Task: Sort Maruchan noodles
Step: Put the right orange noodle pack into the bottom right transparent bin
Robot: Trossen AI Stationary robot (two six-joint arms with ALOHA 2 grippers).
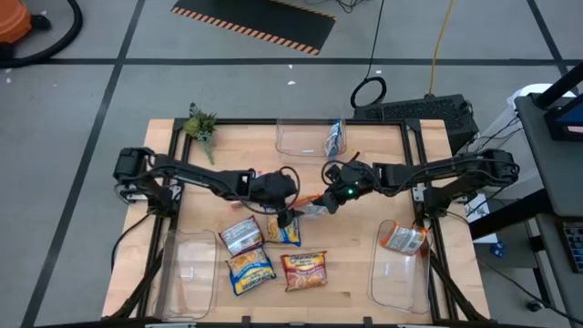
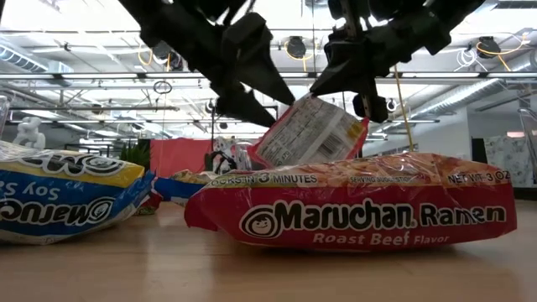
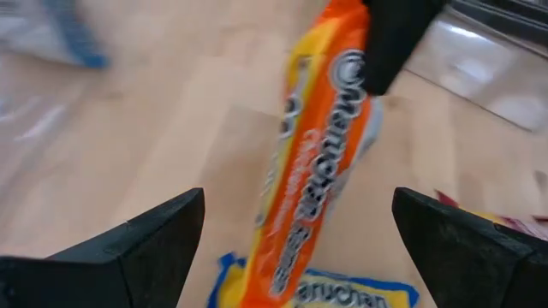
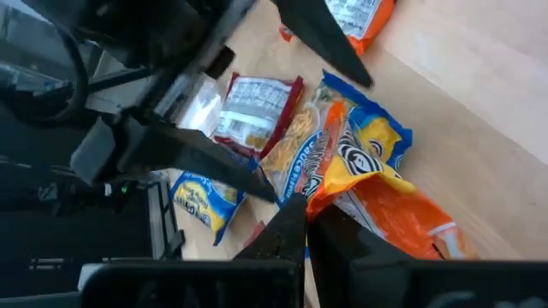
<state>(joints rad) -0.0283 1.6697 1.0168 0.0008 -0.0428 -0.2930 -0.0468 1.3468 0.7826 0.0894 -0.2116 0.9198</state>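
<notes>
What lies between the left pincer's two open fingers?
An orange noodle packet, pinched at its end by the right pincer, hangs between the left pincer's fingers, seen in the left wrist view.

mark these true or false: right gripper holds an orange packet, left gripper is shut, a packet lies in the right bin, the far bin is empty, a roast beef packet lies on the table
1. The right gripper holds the orange packet. True.
2. The left gripper is shut. False: it is open, fingers either side of that packet.
3. A packet lies in the right bin. True, an orange one.
4. The far bin is empty. False: a blue packet is in it.
5. A roast beef packet lies on the table. True.
</notes>
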